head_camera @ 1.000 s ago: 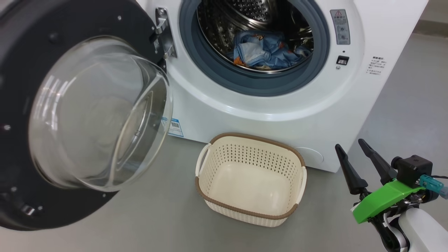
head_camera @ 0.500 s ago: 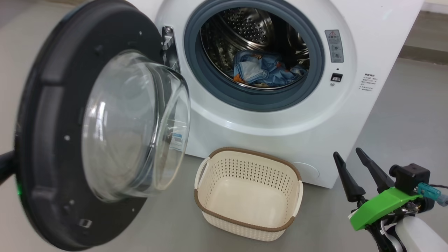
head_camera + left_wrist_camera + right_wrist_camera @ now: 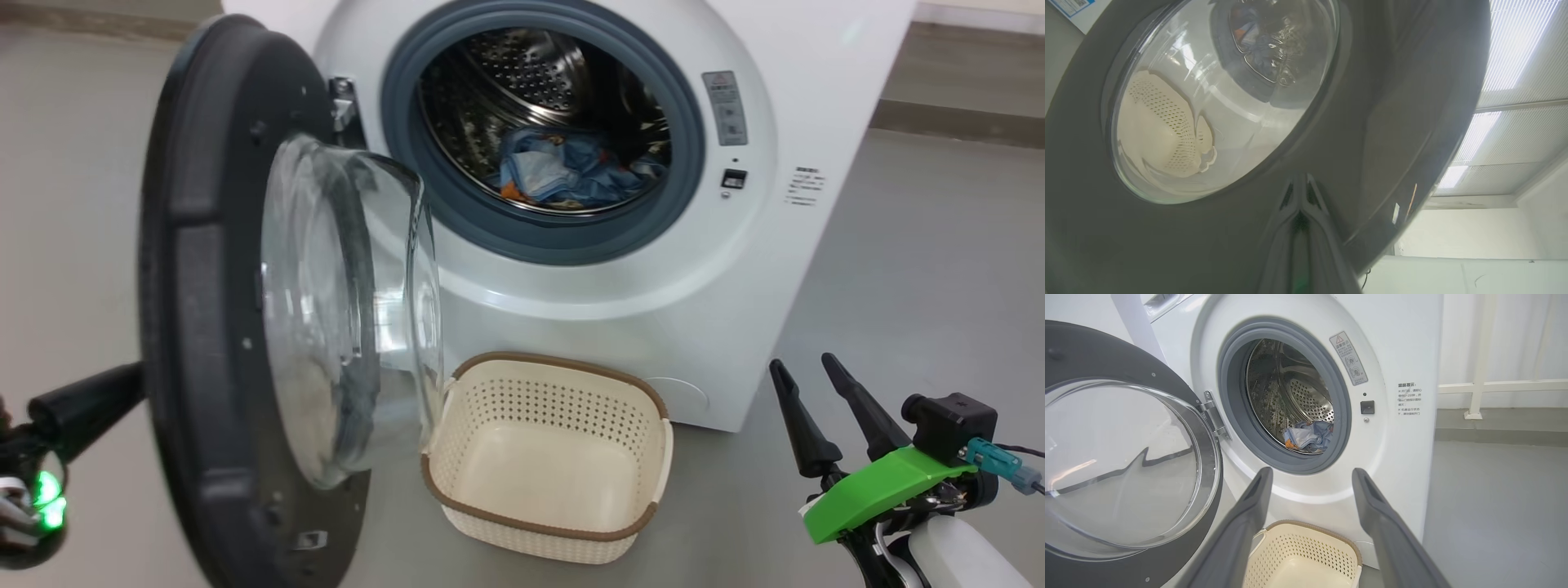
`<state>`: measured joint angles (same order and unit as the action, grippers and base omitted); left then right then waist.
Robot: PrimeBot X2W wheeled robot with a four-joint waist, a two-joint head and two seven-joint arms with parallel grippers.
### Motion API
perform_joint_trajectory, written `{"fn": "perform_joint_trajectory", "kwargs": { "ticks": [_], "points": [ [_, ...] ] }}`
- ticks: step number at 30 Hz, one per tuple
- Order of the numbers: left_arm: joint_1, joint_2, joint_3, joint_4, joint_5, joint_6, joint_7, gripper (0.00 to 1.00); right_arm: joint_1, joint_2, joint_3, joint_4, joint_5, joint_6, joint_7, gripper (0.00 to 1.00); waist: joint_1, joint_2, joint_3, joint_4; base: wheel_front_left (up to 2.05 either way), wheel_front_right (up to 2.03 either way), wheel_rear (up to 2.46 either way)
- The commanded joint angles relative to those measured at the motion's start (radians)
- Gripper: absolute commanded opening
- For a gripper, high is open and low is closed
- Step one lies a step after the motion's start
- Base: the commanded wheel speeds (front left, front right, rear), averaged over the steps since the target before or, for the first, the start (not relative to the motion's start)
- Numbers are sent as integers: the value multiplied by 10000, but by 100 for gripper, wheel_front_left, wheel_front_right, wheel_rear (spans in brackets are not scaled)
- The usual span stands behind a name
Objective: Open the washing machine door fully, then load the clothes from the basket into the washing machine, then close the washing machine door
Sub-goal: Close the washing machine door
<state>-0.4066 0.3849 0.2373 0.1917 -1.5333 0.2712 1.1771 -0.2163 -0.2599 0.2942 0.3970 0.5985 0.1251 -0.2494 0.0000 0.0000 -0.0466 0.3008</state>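
The washing machine [image 3: 588,310] stands with its drum exposed, and the clothes [image 3: 563,171] lie inside on the drum floor. The washing machine door [image 3: 204,286] hangs half swung, nearly edge-on to the head camera, glass bowl facing the machine. My left gripper [image 3: 122,388] is shut, its tips pressed on the door's black outer face [image 3: 1392,102]; the left gripper [image 3: 1298,181] holds nothing. The basket [image 3: 547,400] sits on the floor before the machine with nothing in it. My right gripper [image 3: 804,367] hovers open at the lower right, apart from everything. The right gripper [image 3: 1310,475] faces the clothes [image 3: 1308,435].
Grey floor [image 3: 939,261] stretches open to the right of the machine. A white railing [image 3: 1478,388] runs along the wall behind it. The door's glass bowl overhangs the basket's left rim [image 3: 437,392].
The door has swung toward the machine, from facing the camera to nearly edge-on. My left gripper has come into view behind it. The head camera shifted; the right gripper has stayed open.
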Motion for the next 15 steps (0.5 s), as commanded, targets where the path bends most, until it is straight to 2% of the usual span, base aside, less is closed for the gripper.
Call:
{"fn": "perform_joint_trajectory", "kwargs": {
  "ticks": [1,7,15],
  "points": [
    [-229,58,290,-679,-328,78,185,0,-87,-109,68,-268,-126,56,-123,100,0,0,65,-295,0,0,0],
    [92,-578,157,-1455,-275,183,-183,0,-94,-83,-16,-312,-188,56,-123,100,0,0,192,-853,0,0,0],
    [151,-1176,-88,-1588,-63,103,-672,0,-188,-27,-50,-360,-215,56,-123,100,0,0,299,-1745,0,0,0]
  ]
}}
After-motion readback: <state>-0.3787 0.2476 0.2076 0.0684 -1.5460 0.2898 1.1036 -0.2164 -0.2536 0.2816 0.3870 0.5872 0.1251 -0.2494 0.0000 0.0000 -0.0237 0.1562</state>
